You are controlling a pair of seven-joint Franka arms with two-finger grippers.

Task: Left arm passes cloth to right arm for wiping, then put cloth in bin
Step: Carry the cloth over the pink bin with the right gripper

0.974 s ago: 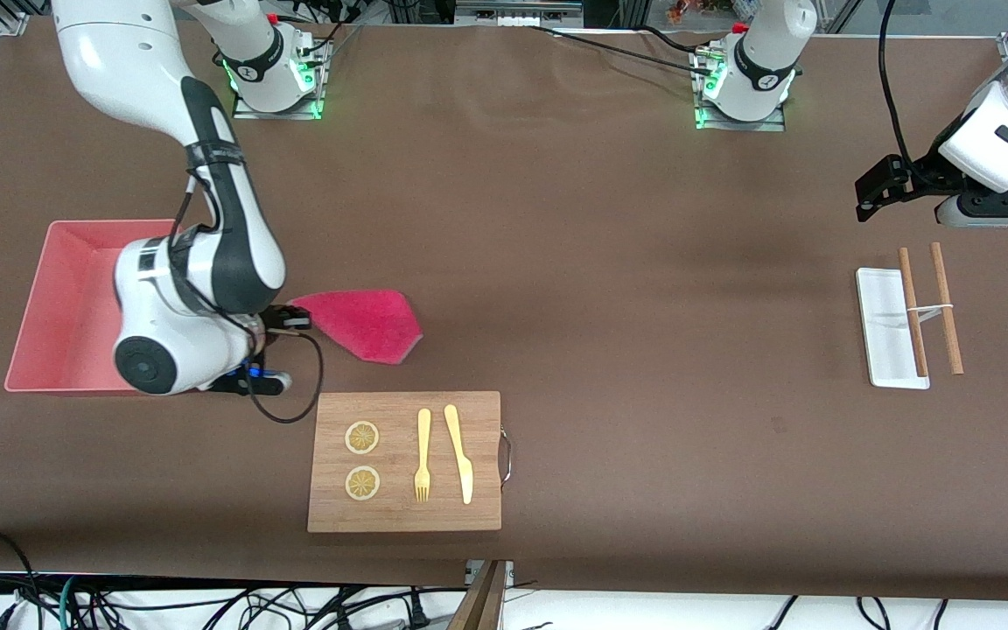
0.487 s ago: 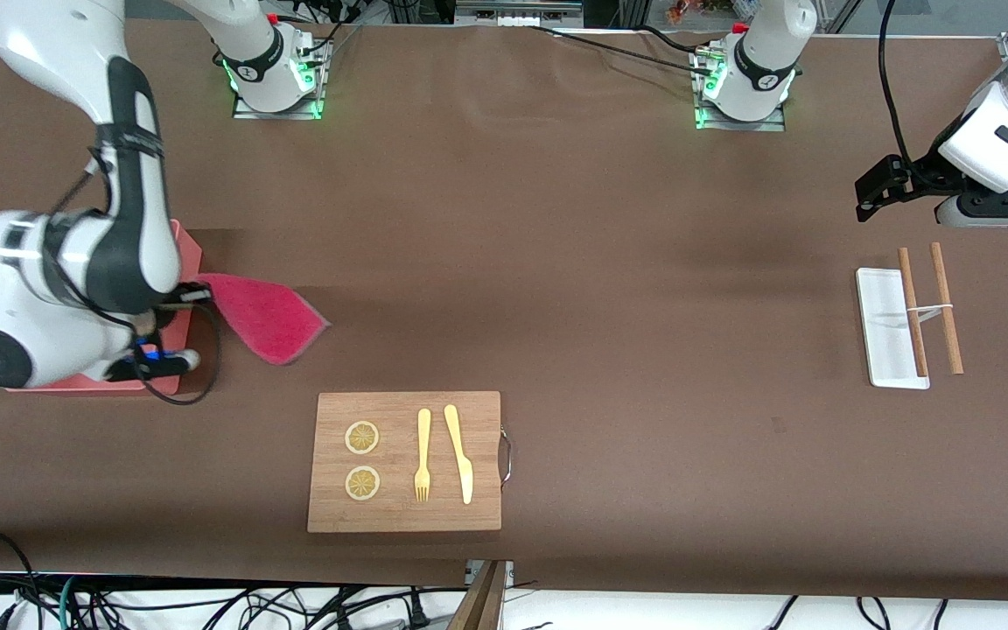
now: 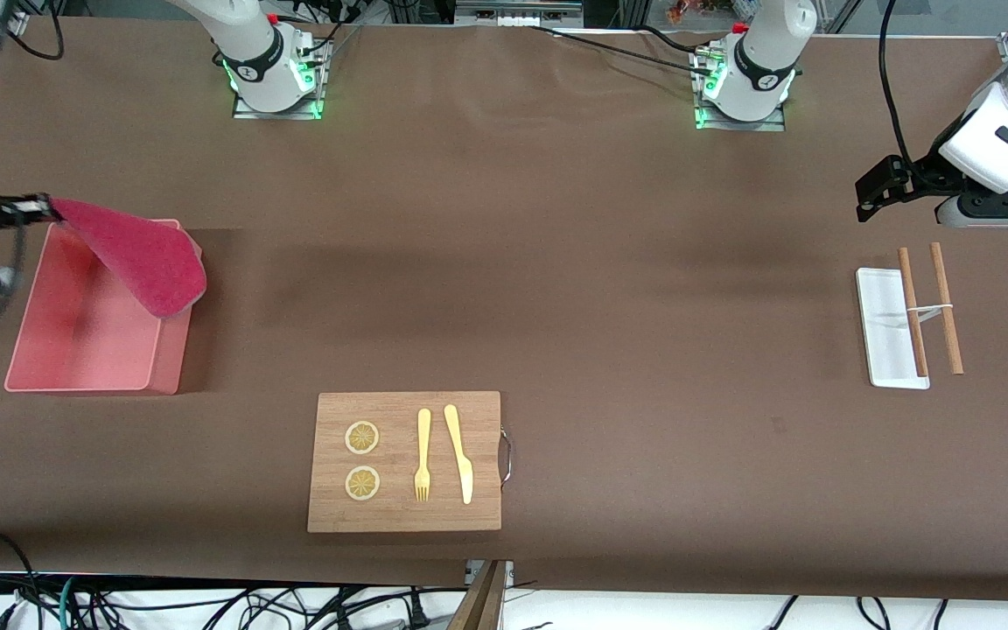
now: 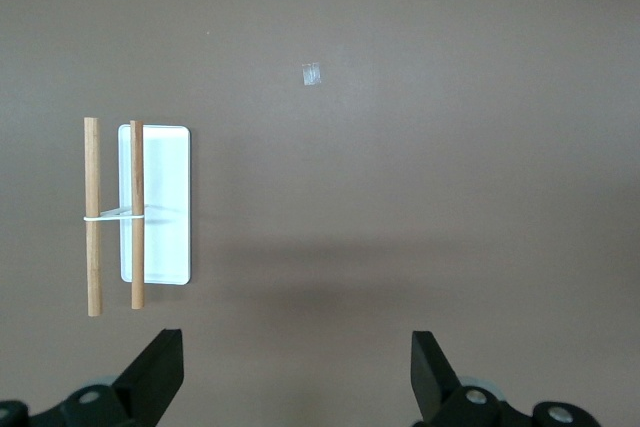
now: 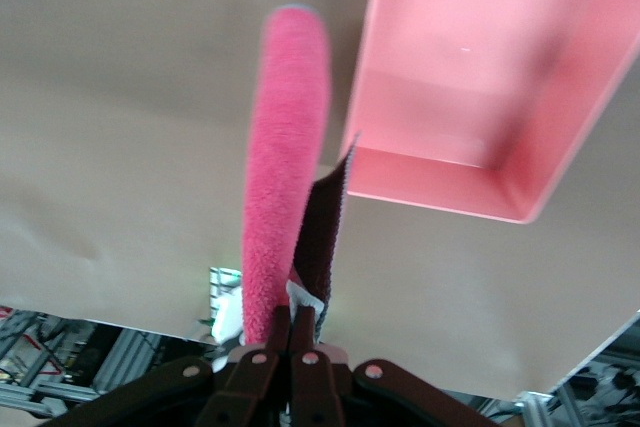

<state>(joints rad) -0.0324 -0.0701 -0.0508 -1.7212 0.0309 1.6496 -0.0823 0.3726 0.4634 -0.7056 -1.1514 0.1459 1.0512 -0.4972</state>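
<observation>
Setting: robotics lab, probably. My two arm bases (image 3: pixel 272 66) are bolted to a brown-covered table (image 3: pixel 556 262), aluminium framing (image 3: pixel 521 10) runs along one edge, and loose cables (image 3: pixel 206 604) trail at the other.

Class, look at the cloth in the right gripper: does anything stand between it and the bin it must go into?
Nothing visible does. The right gripper holds the cloth above the bin, whose open top shows only bare pink floor. The cloth hangs over the bin's rim.
</observation>
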